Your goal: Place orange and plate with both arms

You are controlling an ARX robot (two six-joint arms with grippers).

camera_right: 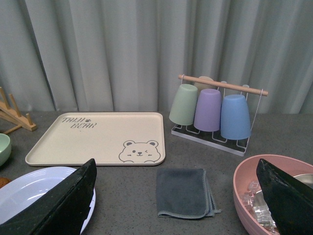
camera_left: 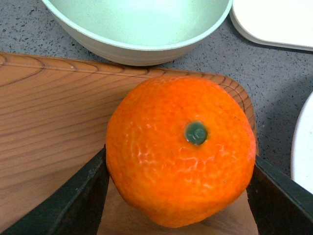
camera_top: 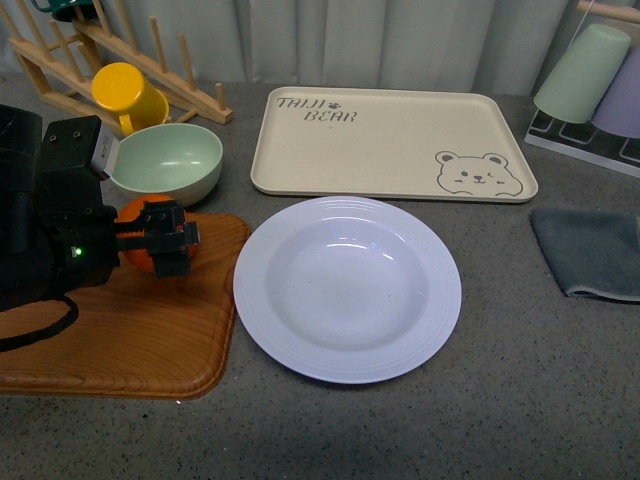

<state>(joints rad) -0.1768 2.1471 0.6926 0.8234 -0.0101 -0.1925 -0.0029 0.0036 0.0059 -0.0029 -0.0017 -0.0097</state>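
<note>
left claw: we see it clenched on the orange, with one black finger pressed against each side of the fruit.
orange: we find it between those fingers, green stem dot facing the left wrist camera, over the far right corner of the wooden board. We cannot tell whether it rests on the wood or hangs just above it.
wooden board: we see it on the grey table, at the robot's left.
green bowl: we see it just beyond the board and near the orange.
yellow cup: we see it behind the bowl, against the wooden rack.
plate: we see it flat on the table in the middle, just right of the board, its rim meeting the board's edge, well apart from the orange.
bear tray: we see it beyond the plate, close to it.
right claw: we see it spread wide and released, gripping nothing; it appears in its wrist view only.
grey cloth: we see it on the table in line with the gap of the right claw's fingers.
cup stand: we see it beyond the cloth, holding green, purple and blue cups upside down.
pink bowl: we see it beside the cloth.
</note>
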